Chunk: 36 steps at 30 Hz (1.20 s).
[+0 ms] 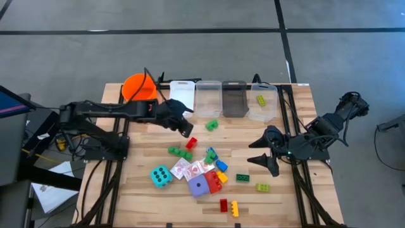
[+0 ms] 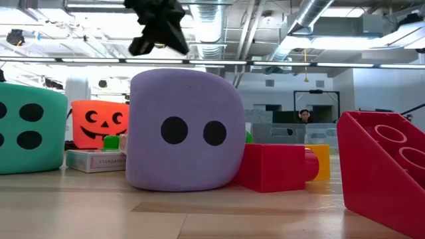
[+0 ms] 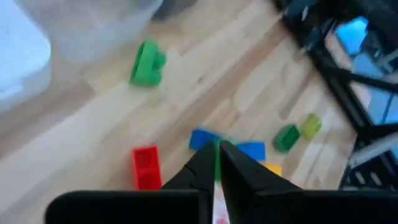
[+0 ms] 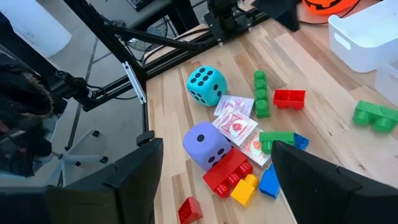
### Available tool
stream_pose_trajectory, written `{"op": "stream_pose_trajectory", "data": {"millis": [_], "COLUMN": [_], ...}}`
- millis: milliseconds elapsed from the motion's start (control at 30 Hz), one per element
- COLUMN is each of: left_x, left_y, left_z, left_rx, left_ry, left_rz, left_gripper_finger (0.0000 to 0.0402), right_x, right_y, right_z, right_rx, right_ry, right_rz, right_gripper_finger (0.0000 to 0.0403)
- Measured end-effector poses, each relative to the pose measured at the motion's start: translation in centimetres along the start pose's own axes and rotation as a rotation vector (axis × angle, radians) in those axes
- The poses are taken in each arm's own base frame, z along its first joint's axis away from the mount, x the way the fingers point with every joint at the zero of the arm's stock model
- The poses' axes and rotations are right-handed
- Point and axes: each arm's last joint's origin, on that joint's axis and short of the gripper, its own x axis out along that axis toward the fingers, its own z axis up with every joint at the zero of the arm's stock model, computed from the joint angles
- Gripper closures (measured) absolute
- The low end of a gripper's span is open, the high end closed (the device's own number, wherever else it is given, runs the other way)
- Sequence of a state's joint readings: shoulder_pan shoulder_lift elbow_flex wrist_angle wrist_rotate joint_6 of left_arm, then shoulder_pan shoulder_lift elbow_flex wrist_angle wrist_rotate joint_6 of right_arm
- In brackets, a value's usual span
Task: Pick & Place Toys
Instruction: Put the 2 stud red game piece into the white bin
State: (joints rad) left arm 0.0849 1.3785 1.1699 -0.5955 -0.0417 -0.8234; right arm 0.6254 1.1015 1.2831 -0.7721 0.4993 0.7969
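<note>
Toys (image 1: 205, 172) lie heaped mid-worktop (image 1: 145, 202); bins (image 1: 221, 98) and an orange bucket (image 1: 138, 87) line the far edge. Left end effector (image 1: 185, 128) hangs above them, pressed together, empty; right end effector (image 1: 264, 154) waits spread beside.

Wooden table (image 1: 145, 202) strewn with plastic bricks (image 1: 214, 180), two dice (image 1: 161, 176), cards (image 1: 190, 168), bins (image 1: 234, 98).

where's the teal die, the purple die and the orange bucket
teal die (image 4: 206, 84), right wrist view, its dotted top face
purple die (image 2: 183, 130), low view, its two-dot front face
orange bucket (image 1: 138, 87), high view, its open inside
</note>
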Motion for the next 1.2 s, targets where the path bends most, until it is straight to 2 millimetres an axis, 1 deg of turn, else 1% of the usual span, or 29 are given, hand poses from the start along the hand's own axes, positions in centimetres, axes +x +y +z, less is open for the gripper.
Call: {"op": "stream_pose_trajectory", "data": {"millis": [133, 233, 300, 433, 533, 667, 800, 867, 933, 1000, 1100, 1200], "left_x": [0.9, 1.9, 2.3, 3.2, 3.7, 4.5, 5.2, 5.5, 5.7, 5.9, 6.2, 6.5], "left_y": [0.3, 0.5, 0.5, 0.7, 0.9, 1.3, 0.6, -0.3, -0.9, -1.8, -2.6, -3.0], "left_z": [-1.1, -2.2, -2.7, -3.0, -3.0, -3.4, -2.9, -2.3, -1.9, -1.3, -0.7, -0.3], "left_rx": [-0.086, -0.085, -0.076, -0.068, -0.069, -0.021, -0.012, 0.002, 0.047, 0.094, 0.168, 0.23], "left_ry": [0.143, 0.218, 0.219, 0.164, 0.134, 0.152, 0.101, 0.082, 0.107, 0.144, 0.235, 0.312], "left_rz": [-0.075, -0.091, -0.11, -0.174, -0.204, -0.18, -0.235, -0.273, -0.267, -0.236, -0.135, -0.025], "left_gripper_finger": [0.0333, 0.029, 0.0261, 0.0211, 0.0183, 0.015, 0.0123, 0.0114, 0.011, 0.0109, 0.0108, 0.0108], "right_x": [0.0, 0.0, 0.0, 0.0, 0.0, 0.0, 0.0, 0.0, 0.0, 0.0, 0.0, 0.0], "right_y": [0.0, 0.0, -0.1, -0.1, -0.1, -0.1, -0.1, -0.1, -0.1, -0.1, -0.1, -0.1], "right_z": [0.0, 0.0, 0.0, 0.0, 0.0, -0.1, -0.1, -0.1, -0.1, -0.1, 0.0, 0.0], "right_rx": [0.004, 0.004, 0.002, 0.001, 0.001, 0.0, 0.0, 0.001, 0.003, 0.002, 0.004, 0.006], "right_ry": [0.0, 0.0, 0.002, 0.002, 0.002, 0.004, 0.006, 0.006, 0.004, 0.004, 0.003, 0.002], "right_rz": [-0.002, -0.004, -0.007, -0.007, -0.007, -0.008, -0.01, -0.011, -0.009, -0.009, -0.008, -0.006], "right_gripper_finger": [0.0112, 0.0112, 0.0112, 0.0112, 0.0112, 0.0112, 0.0112, 0.0112, 0.0112, 0.0112, 0.0112, 0.0112]}}
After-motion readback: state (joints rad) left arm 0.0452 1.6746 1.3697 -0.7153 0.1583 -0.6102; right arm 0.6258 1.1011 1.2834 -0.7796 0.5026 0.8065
